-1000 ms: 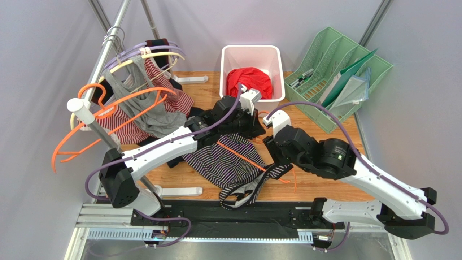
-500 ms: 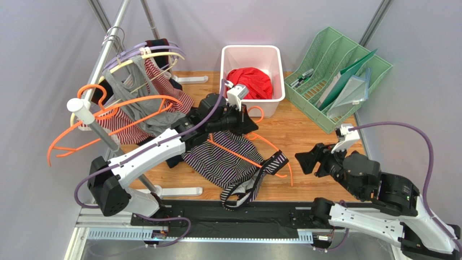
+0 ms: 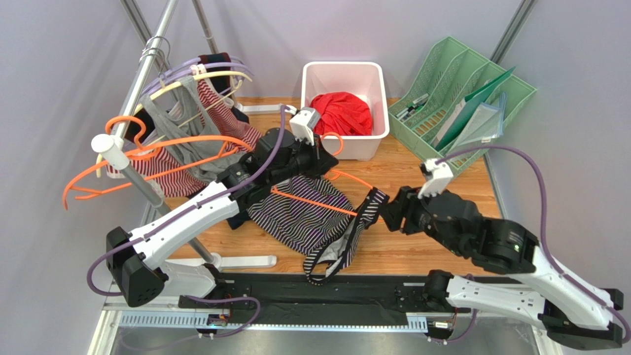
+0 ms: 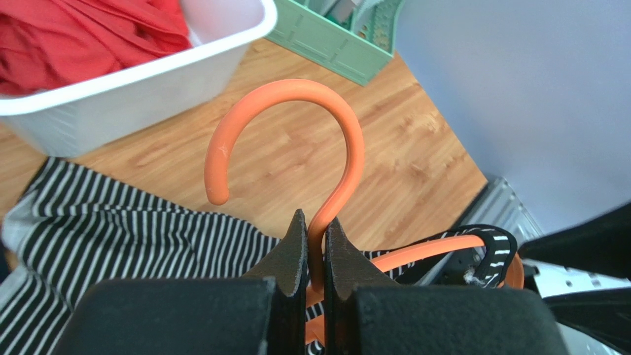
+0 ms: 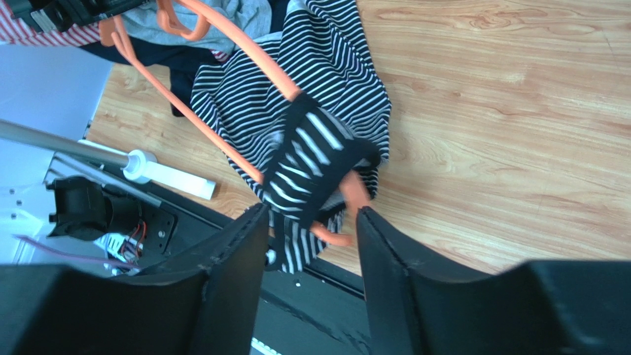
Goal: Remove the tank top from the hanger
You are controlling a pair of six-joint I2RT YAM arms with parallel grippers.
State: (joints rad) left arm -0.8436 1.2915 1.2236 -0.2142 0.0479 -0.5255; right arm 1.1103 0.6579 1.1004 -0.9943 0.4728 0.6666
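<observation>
The black-and-white striped tank top (image 3: 307,218) lies mostly on the wooden table, still threaded on the orange hanger (image 3: 315,201). My left gripper (image 4: 311,233) is shut on the hanger's neck just below the hook (image 4: 344,126), holding it up over the cloth. One strap (image 5: 311,166) is looped round the hanger's end. My right gripper (image 5: 311,211) hovers open around that strap and the hanger's end. In the top view the right gripper (image 3: 390,214) sits right of the strap (image 3: 368,209).
A white bin (image 3: 343,68) with red cloth (image 3: 341,111) stands at the back. A green file rack (image 3: 466,103) is at the back right. The clothes rail (image 3: 133,177) on the left carries more hangers and garments (image 3: 189,137). A black base rail (image 3: 318,290) runs along the near edge.
The left gripper has drawn the hanger back and left, dragging the tank top. The right arm swung away to the right, then came back toward the strap, jaws apart.
</observation>
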